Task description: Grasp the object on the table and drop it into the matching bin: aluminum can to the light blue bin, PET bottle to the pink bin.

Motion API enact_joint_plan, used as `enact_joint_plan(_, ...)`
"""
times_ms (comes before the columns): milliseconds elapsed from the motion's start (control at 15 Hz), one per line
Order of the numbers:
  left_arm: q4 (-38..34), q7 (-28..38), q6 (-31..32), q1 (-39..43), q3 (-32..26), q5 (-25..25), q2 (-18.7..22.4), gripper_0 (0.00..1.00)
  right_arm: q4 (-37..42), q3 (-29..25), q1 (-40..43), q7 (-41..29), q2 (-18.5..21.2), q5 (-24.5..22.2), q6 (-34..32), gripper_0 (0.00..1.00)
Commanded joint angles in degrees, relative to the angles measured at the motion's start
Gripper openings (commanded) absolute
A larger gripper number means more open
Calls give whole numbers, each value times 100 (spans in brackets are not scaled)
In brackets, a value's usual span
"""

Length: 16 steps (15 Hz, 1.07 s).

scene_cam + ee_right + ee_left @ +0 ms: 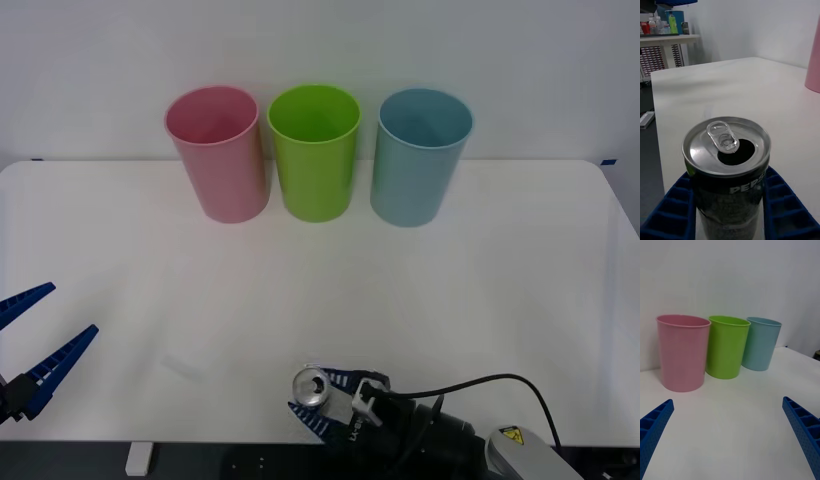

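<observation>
The aluminum can (309, 387) stands upright near the front edge of the white table (420, 290), its silver top and pull tab up. My right gripper (312, 393) reaches in from the right, and its blue fingers press both sides of the dark can (728, 157); the right gripper (728, 176) is still closing on it. At the far left my left gripper (72, 309) hangs open and holds nothing. The light blue bin (415, 165) stands at the back right of the row and the pink bin (220, 160) at the back left.
A lime green bin (315, 160) stands between the pink and light blue bins. The left wrist view shows the pink bin (682, 352), the green bin (725, 348) and the light blue bin (760, 345) in a row. Bare tabletop lies between can and bins.
</observation>
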State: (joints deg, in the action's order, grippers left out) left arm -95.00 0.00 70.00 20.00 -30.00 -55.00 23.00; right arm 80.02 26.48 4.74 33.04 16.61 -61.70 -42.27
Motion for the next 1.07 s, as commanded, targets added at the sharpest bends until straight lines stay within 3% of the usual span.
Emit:
enact_joint_plan(67, 0, 0, 0, 0, 0, 0, 0, 100, 5, -3, 9, 0, 0, 8, -9, 0)
enact_joint_plan(400, 0, 0, 0, 0, 0, 0, 0, 100, 5, -47, 9, 0, 18, 316, -89, 0)
enact_joint_plan(800, 0, 0, 0, 0, 0, 0, 0, 100, 172, -855, 9, -184, 27, 404, -326, 0)
enact_joint_plan(1067, 0, 0, 0, 0, 0, 0, 0, 100, 611, -1330, 44, -914, 44, 395, -335, 0)
